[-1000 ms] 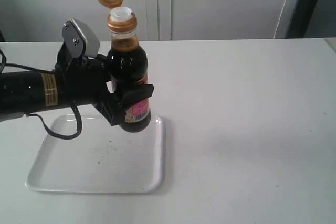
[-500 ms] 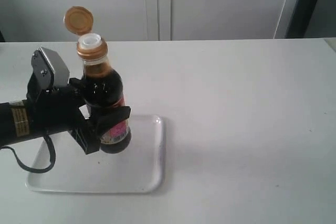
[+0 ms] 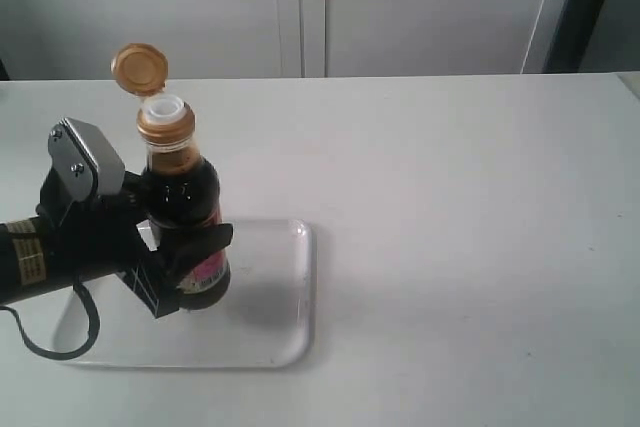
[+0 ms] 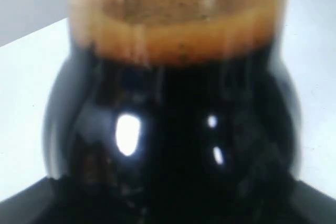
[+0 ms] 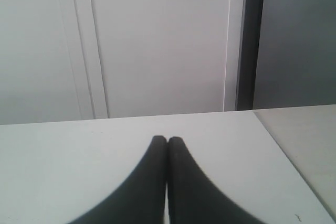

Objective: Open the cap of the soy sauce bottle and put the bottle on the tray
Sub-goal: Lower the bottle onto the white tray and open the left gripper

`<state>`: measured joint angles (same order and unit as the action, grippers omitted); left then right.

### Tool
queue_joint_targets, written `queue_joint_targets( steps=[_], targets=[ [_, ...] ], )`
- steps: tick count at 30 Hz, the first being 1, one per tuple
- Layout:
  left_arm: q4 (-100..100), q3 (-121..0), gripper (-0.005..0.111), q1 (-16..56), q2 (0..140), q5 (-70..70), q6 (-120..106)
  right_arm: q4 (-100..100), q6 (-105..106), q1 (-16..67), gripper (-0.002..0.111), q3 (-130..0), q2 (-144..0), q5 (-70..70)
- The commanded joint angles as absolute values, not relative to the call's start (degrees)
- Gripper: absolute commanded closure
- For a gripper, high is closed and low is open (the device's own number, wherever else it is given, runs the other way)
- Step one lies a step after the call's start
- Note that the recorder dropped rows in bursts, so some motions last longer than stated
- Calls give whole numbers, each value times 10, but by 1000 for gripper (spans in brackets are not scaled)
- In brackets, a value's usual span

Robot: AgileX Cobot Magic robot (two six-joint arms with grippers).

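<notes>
The soy sauce bottle (image 3: 185,202) stands upright over the white tray (image 3: 285,332), its base at or just above the tray floor; contact is hard to tell. Its copper-orange cap (image 3: 138,68) is flipped back on the hinge, baring the white spout (image 3: 165,107). My left gripper (image 3: 190,262) is shut on the bottle's lower body from the left. In the left wrist view the dark bottle (image 4: 173,129) fills the picture, very close and blurred. My right gripper (image 5: 167,141) shows only in its own wrist view, shut and empty above bare table, out of the exterior view.
The white table (image 3: 470,227) stretches to the right of the tray. Pale cabinet doors (image 3: 300,7) stand behind it, and a dark upright (image 3: 580,7) rises at the back right.
The left arm has carried the bottle leftward and down, from above the tray's far right corner to low over the tray's middle. The cap stayed open throughout.
</notes>
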<state>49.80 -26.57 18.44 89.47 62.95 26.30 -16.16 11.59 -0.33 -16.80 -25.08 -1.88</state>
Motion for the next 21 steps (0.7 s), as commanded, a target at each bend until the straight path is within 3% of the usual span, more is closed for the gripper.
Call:
queue_joint_targets(
  steps=[1, 21],
  targets=[
    [467, -267, 107, 183, 880, 661, 246, -162, 114, -5, 108, -166, -252, -21],
    [410, -267, 107, 183, 936, 684, 206, -163, 114, -4, 108, -166, -252, -15]
  ],
)
